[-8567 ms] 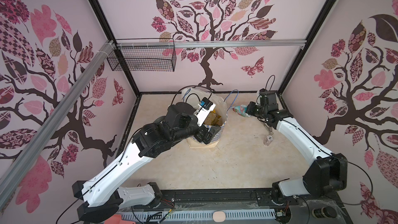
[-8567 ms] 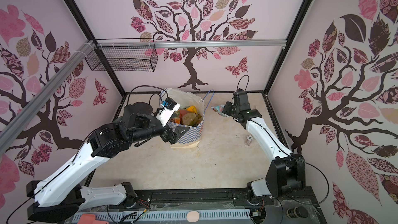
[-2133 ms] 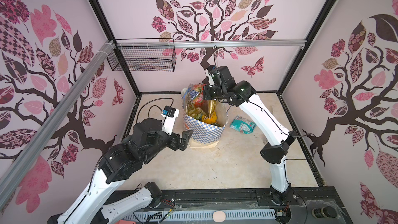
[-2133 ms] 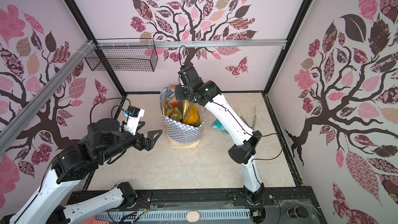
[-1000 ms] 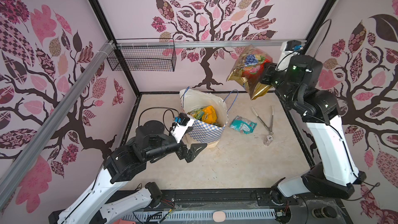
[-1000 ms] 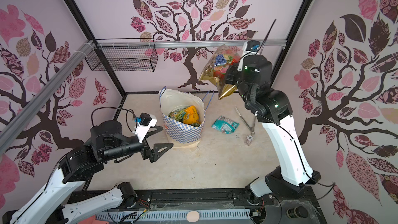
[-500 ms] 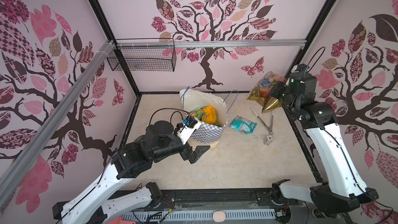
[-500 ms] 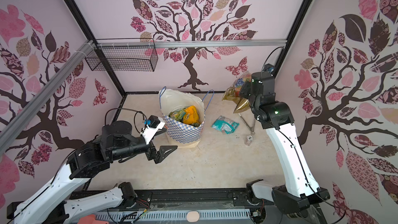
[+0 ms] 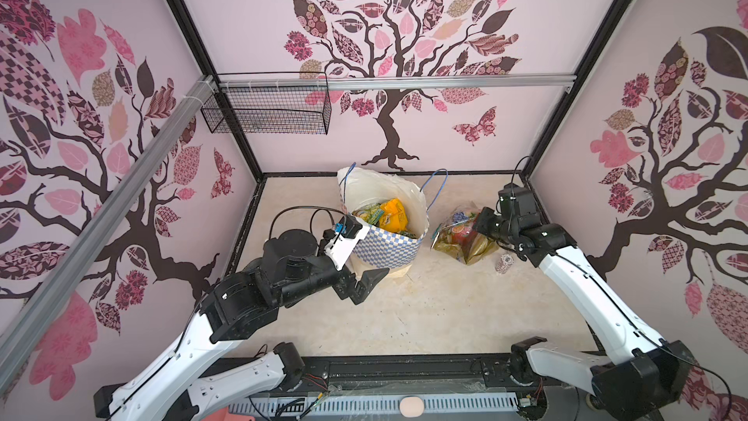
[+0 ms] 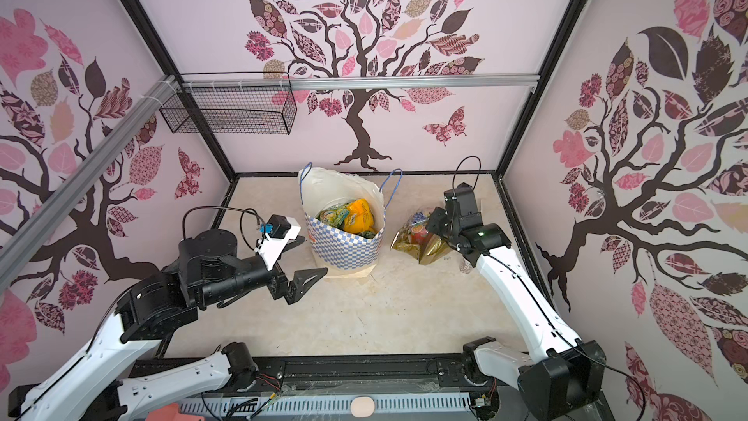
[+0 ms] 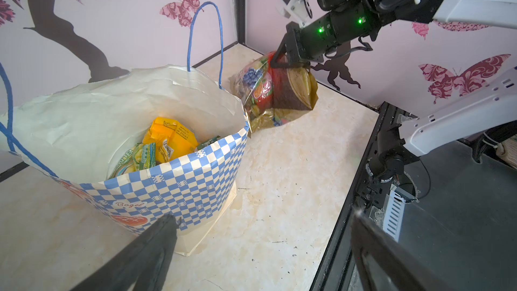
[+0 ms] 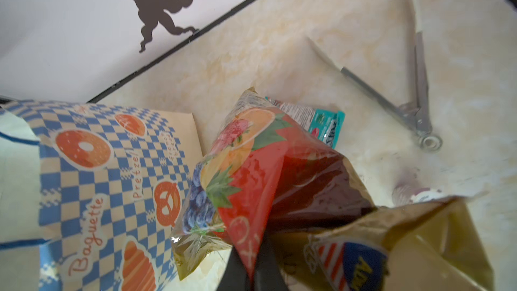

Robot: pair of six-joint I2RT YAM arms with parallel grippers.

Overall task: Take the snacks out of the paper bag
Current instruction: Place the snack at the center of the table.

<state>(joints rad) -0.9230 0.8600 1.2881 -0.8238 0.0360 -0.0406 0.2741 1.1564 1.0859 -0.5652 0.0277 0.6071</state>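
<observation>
Beside the paper bag (image 9: 384,245), the right gripper (image 9: 481,225) is clamping the gold-and-red pack (image 9: 461,238), now hanging above the table (image 9: 425,309) by the teal packet (image 12: 327,124): one more snack out. The left gripper (image 11: 261,218) is waiting wide open near the bag, which is showing "Bagel", "Baguette", "Pretzel". A green packet (image 11: 131,158) reading "TEA" and an orange packet (image 9: 394,214) are lying inside.

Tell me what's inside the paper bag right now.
An orange-yellow packet and green packets show on top inside the paper bag. Anything beneath them is covered.
</observation>
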